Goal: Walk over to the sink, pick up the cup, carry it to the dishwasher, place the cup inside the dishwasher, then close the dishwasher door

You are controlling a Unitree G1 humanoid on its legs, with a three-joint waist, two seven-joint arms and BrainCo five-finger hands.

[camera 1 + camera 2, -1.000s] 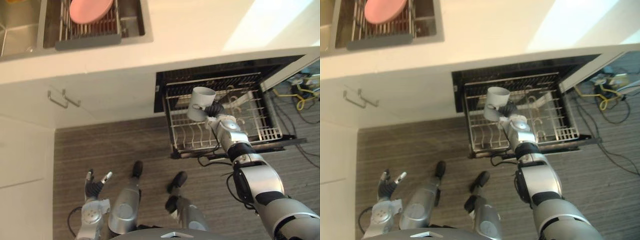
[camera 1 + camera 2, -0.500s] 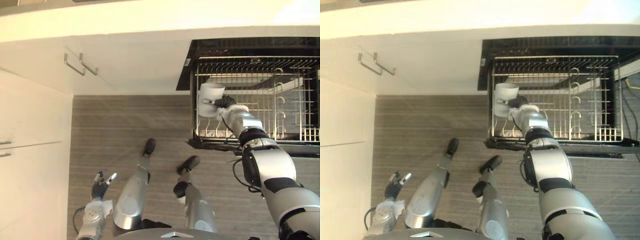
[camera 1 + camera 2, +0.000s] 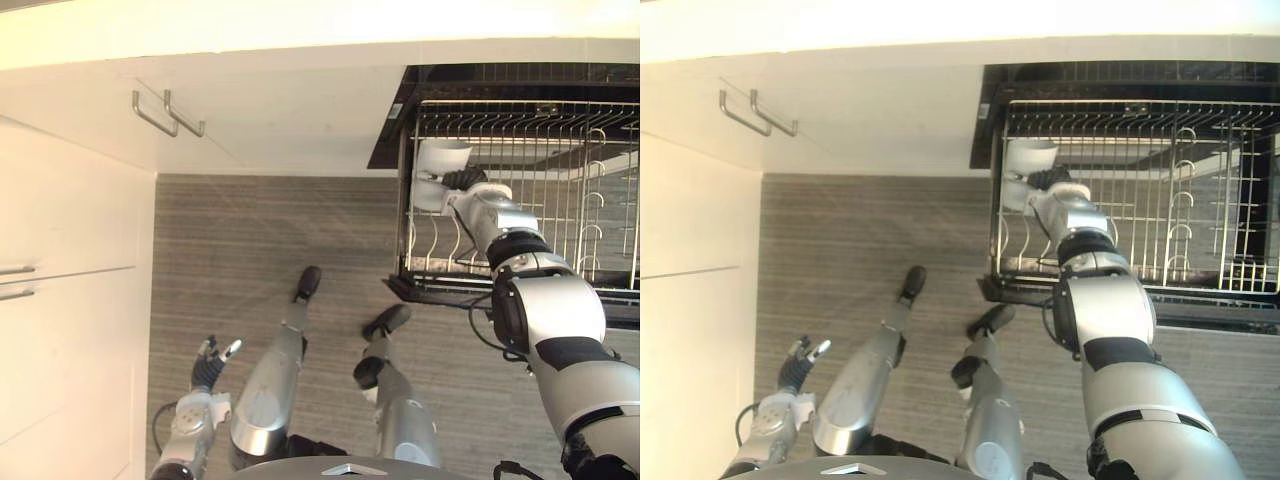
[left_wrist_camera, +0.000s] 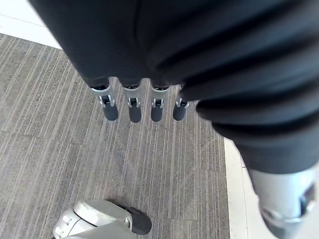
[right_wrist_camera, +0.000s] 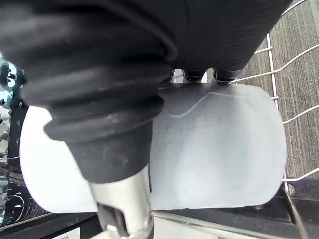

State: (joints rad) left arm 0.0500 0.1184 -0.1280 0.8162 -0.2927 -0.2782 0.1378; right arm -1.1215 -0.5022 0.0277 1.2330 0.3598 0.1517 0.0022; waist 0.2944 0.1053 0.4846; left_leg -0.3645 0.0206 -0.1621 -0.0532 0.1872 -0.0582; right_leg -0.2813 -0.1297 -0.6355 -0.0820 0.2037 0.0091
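Right hand [image 3: 465,181] outstretched, spread open; left hand [image 3: 206,371] low, loosely spread.

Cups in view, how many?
1: a white cup just released by the right hand at the left end of the dishwasher rack. Others could be hidden deeper inside.

No legible text or labels

Dish rack [image 3: 520,104] pulled out, open from above; upright tines [image 3: 432,245] beside cup [image 3: 440,160].
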